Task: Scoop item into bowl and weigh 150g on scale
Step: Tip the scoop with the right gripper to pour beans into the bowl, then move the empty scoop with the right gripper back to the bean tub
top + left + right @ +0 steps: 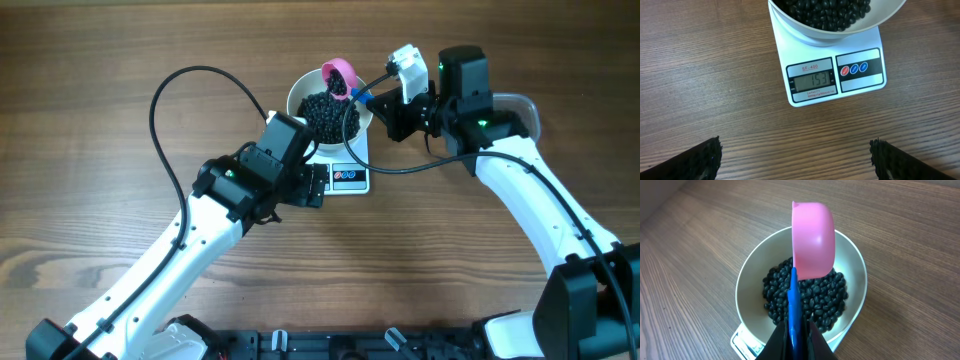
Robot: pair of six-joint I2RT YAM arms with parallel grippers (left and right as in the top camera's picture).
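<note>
Above bowl [747, 280], scale's [835, 75] 12 o'clock | right gripper [793, 332] clamping scoop [812, 240]; left gripper [795, 159] gaping | beans [812, 297] lying together in bowl, on scale

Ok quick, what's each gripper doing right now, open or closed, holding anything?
Left gripper: open, holding nothing.
Right gripper: shut on the pink scoop, gripping it by its handle.
</note>
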